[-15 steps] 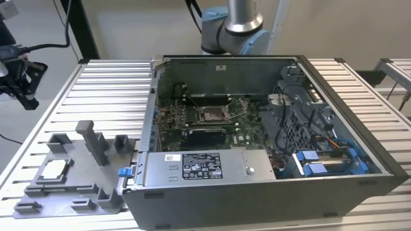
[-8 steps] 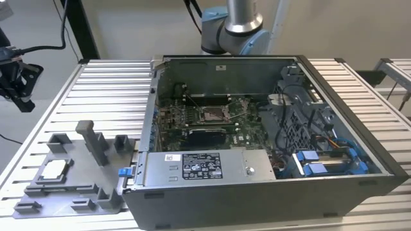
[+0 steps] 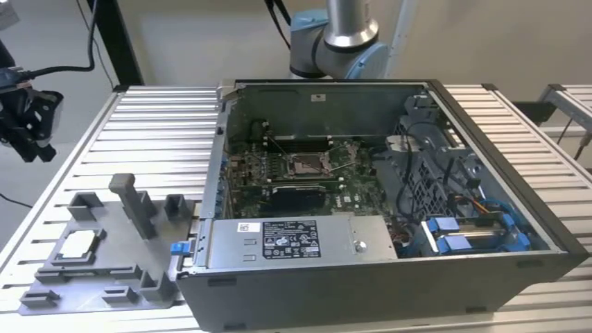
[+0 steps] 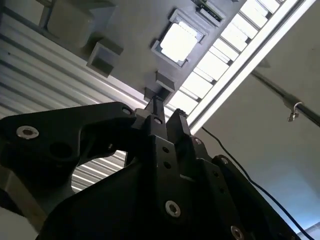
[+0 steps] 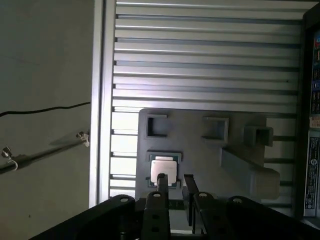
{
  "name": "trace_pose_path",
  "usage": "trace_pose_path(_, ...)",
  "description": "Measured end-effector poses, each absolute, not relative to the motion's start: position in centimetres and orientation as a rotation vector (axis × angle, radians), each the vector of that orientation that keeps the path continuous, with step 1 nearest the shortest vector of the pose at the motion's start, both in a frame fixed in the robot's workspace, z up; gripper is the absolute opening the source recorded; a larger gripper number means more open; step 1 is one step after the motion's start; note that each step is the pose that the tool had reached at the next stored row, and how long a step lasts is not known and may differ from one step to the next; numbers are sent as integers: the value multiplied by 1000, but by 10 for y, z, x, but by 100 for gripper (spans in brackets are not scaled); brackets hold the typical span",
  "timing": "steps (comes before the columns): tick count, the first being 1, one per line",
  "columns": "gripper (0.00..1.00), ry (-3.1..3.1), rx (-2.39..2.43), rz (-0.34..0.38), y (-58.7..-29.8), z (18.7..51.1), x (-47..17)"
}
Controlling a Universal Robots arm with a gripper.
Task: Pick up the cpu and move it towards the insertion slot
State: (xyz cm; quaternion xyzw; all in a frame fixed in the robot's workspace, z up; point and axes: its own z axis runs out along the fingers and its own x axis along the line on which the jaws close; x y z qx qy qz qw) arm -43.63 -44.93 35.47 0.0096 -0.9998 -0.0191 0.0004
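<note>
The cpu point(image 3: 79, 243) is a small pale square chip lying flat in a recess of the grey fixture plate point(image 3: 102, 281), on the exterior view's left beside the case. My gripper point(image 3: 32, 142) hangs high above the table's edge at the exterior view's left, well clear of the plate. In the first wrist view the cpu point(image 5: 164, 168) lies far below, just past my gripper point(image 5: 175, 177). Its two fingers stand a narrow gap apart with nothing between them. The second wrist view shows the cpu point(image 4: 178, 42) beyond the gripper point(image 4: 166, 114). The insertion slot point(image 3: 306, 164) sits on the board inside the open computer case point(image 3: 370, 291).
A silver labelled power-supply box point(image 3: 296, 239) fills the case's near side, with blue-clipped drive bays point(image 3: 472, 232) on the exterior view's right. Upright grey blocks point(image 3: 134, 205) rise from the fixture plate. The ribbed metal table point(image 3: 157, 125) ends close under the gripper. The arm's base point(image 3: 333, 38) stands behind the case.
</note>
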Motion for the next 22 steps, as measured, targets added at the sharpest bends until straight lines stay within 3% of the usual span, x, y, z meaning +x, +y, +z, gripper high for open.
trace_pose_path(22, 100, -3139, 30, -59, -449, 347, -436)
